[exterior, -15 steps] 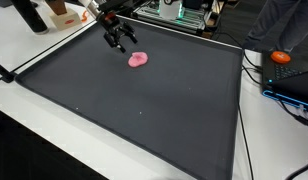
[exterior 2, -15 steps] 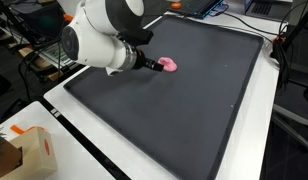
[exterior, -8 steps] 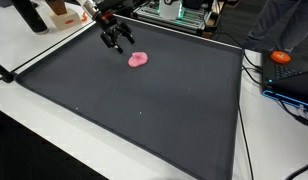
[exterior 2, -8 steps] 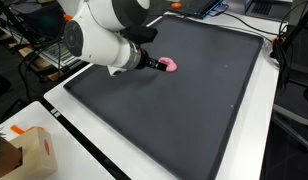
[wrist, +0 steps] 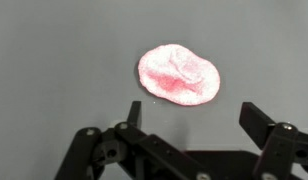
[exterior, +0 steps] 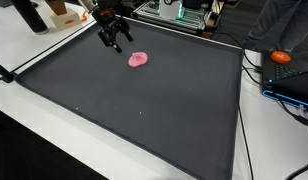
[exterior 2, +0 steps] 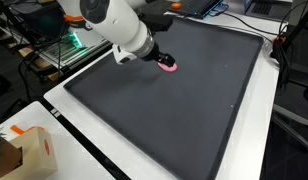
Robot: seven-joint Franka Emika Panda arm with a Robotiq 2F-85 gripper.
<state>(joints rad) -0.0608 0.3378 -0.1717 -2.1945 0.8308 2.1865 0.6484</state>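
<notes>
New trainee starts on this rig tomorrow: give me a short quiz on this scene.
1. True or false: the gripper holds the pink lump.
2. The lump lies on: A) a white plate, B) the dark mat, C) a wooden shelf.
3. Fill in: the jaws stand ____.

Key: 1 false, the lump lies free just beyond the fingertips; 2 B; 3 open.

blob (exterior: 139, 60) on mat (exterior: 134, 110), near middle
</notes>
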